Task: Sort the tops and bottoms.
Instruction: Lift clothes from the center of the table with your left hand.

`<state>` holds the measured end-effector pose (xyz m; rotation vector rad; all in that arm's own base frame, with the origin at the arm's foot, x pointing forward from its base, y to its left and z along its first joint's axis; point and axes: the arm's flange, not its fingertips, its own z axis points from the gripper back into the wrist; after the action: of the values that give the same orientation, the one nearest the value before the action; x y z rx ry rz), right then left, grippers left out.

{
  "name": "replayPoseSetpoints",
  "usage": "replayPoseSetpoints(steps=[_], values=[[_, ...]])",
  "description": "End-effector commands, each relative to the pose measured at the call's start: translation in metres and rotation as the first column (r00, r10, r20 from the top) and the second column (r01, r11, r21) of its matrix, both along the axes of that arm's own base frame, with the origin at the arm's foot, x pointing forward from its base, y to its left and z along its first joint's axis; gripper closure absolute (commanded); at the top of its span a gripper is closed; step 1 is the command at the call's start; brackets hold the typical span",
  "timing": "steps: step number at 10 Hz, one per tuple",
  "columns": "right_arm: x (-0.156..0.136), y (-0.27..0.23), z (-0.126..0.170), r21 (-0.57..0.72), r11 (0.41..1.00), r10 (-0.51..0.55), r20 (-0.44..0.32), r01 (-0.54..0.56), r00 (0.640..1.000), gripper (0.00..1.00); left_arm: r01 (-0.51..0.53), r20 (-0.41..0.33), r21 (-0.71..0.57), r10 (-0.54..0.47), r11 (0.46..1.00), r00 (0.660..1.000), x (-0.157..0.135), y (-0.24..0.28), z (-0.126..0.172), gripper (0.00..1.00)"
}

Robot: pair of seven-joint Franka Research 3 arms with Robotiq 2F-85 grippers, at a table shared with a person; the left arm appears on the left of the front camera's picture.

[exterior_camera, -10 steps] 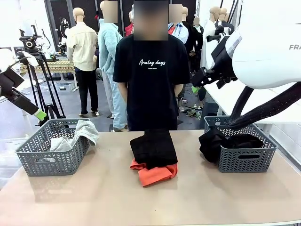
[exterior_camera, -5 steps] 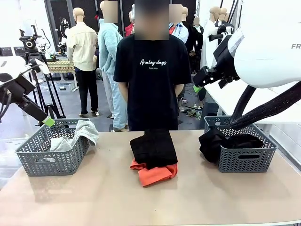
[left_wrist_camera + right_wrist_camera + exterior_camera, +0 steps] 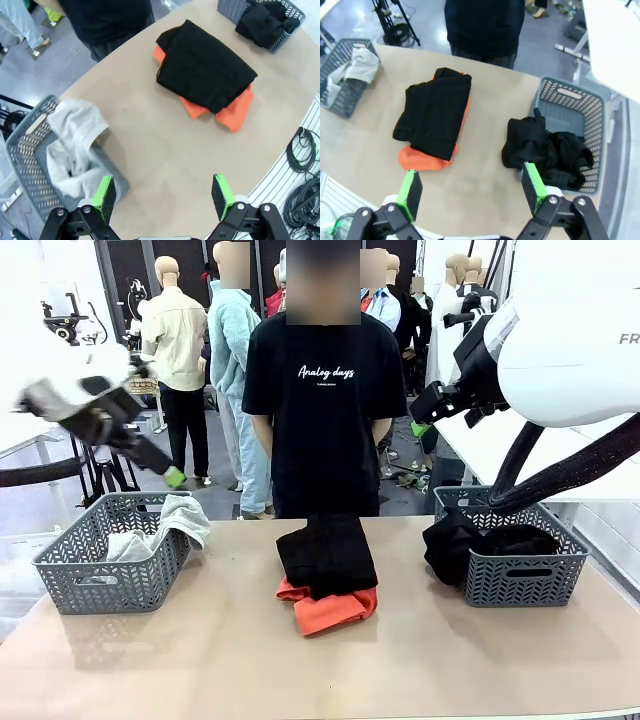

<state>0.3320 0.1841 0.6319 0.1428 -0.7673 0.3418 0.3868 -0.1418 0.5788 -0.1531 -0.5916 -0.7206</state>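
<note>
With the left hand (image 3: 163, 192) and the right hand (image 3: 472, 190) both spread wide, empty and high over the worktop (image 3: 200, 660), the black bottoms (image 3: 326, 552) lie on the orange top (image 3: 335, 610) mid-worktop, so a deep pinch could lift both together, though bare worktop either side leaves room before the baskets (image 3: 480, 585).

A beige table stands in the room. The left basket (image 3: 100, 587), grey slotted plastic, sits at one end and the right basket (image 3: 560, 580), the same make, at the other. A person (image 3: 320, 360) stands at the far edge, midway between them, in a black T-shirt (image 3: 322, 440) with white script across the chest. Behind, on the grey floor (image 3: 425, 25), stands a black tripod (image 3: 390, 20). Black cables (image 3: 300, 155) lie coiled below the table's near edge.
</note>
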Motion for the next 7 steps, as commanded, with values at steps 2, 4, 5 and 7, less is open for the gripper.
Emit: replayPoseSetpoints(steps=[2, 4, 5, 7], values=[[-0.002, -0.002, -0.005, 0.002, 1.0, 0.0, -0.007, 0.0, 1.0, 0.0, 0.038, -0.064, 0.029, -0.036, 0.999, 0.997, 0.046, -0.053, -0.012, 0.0], [-0.002, -0.002, -0.005, 0.002, 1.0, 0.0, -0.007, 0.0, 1.0, 0.0, 0.122, -0.048, 0.063, -0.119, 0.99, 0.992, 0.04, -0.02, -0.016, 0.0], [-0.002, -0.002, -0.005, 0.002, 1.0, 0.0, -0.007, 0.0, 1.0, 0.0, 0.056, -0.068, 0.045, -0.053, 0.997, 0.996, 0.045, -0.062, -0.025, 0.0], [-0.002, -0.002, -0.005, 0.002, 1.0, 0.0, -0.007, 0.0, 1.0, 0.0, 0.056, -0.068, 0.045, -0.053, 0.997, 0.996, 0.045, -0.062, -0.025, 0.0]])
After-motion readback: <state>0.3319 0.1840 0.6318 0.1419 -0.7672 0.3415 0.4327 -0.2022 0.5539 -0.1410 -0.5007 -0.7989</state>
